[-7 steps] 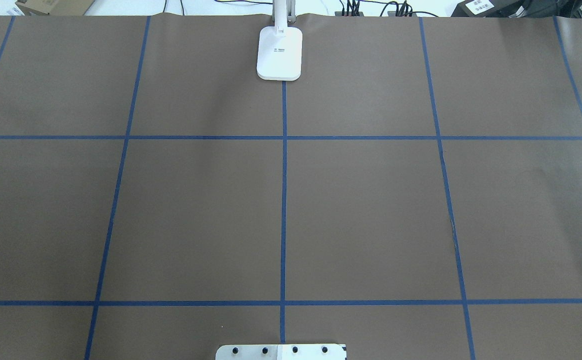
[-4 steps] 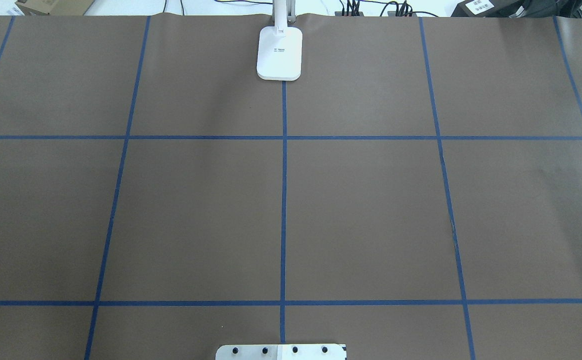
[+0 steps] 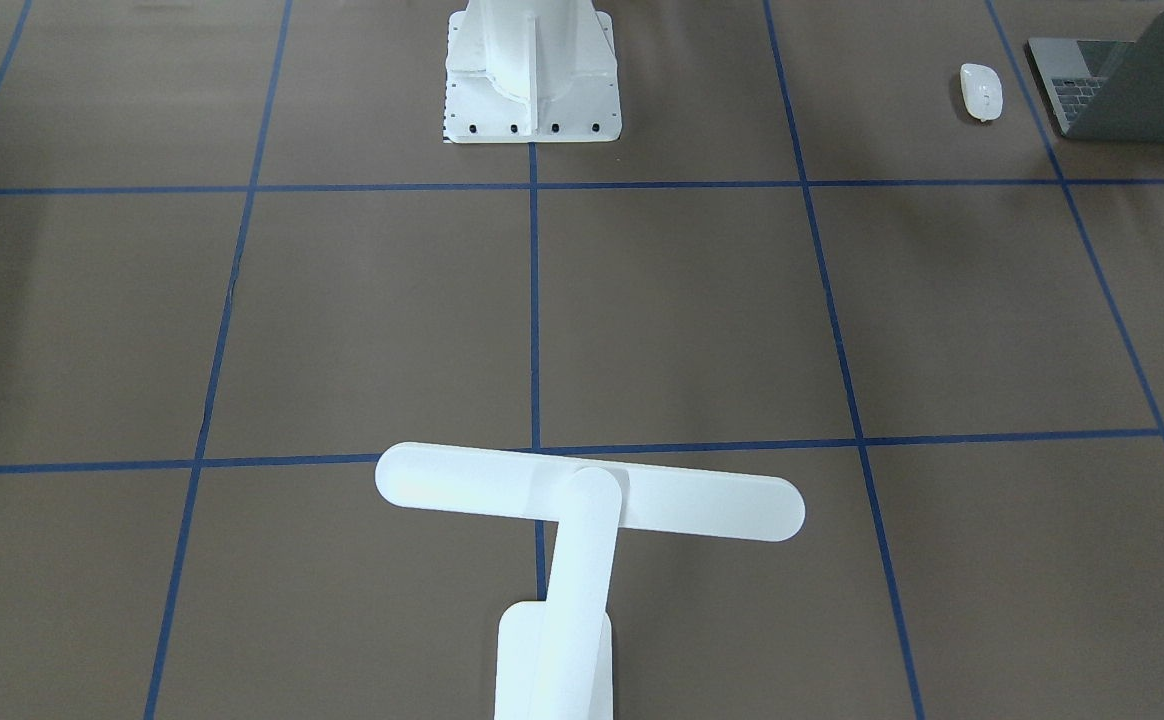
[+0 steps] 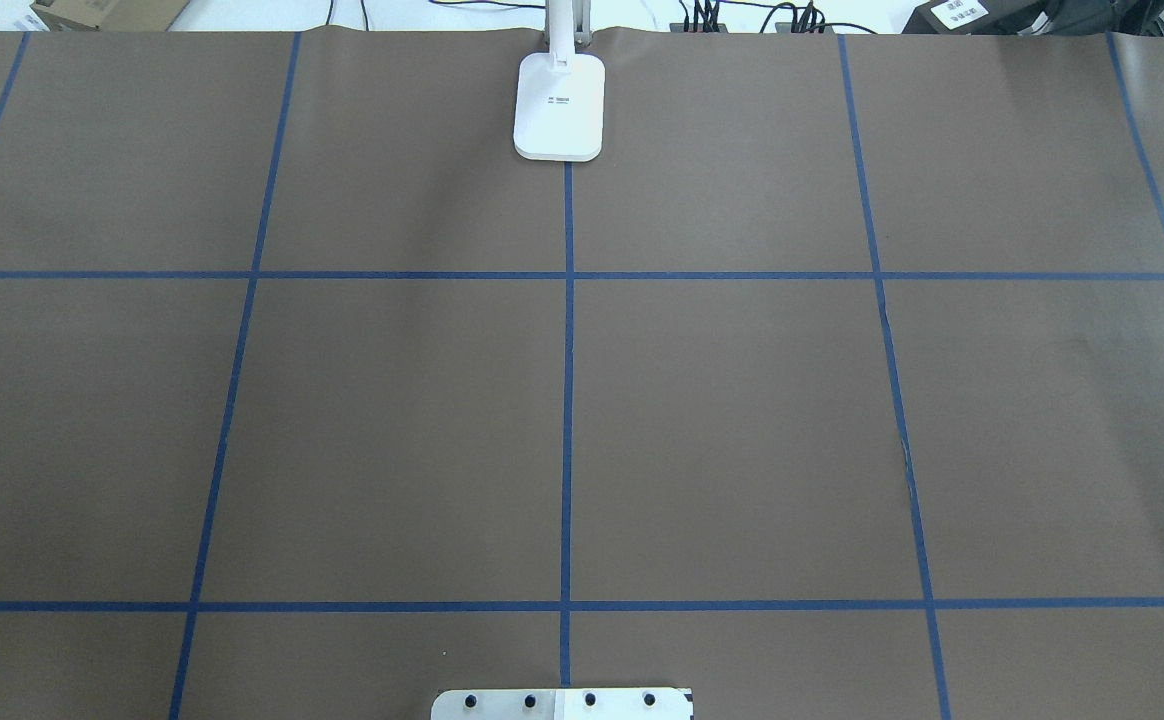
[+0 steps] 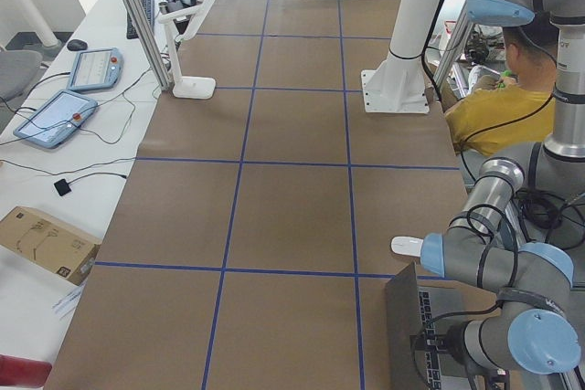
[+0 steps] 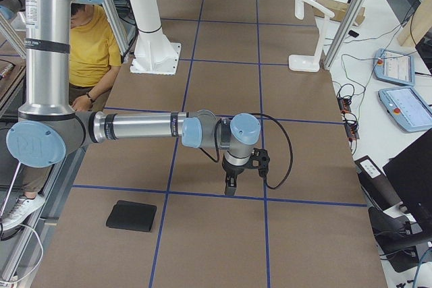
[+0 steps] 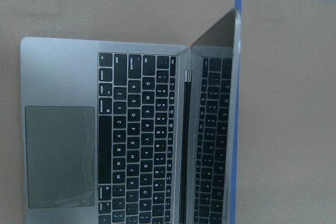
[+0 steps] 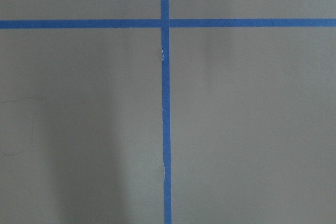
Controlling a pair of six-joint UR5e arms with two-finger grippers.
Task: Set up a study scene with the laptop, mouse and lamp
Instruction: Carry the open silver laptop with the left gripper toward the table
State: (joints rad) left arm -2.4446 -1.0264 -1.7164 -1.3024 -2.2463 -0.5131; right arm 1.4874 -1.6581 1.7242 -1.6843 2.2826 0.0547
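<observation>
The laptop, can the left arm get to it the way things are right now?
Probably yes. The left arm hangs right by the open laptop, whose keyboard fills its wrist view with nothing lying on it. The mouse sits apart, to one side.

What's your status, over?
Left gripper over open laptop, right gripper above the table; both open. Mouse beside laptop, lamp upright at far edge. Nothing seen blocking.

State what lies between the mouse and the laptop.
Between mouse and laptop, only brown paper and one blue tape line, per the front-facing view.
</observation>
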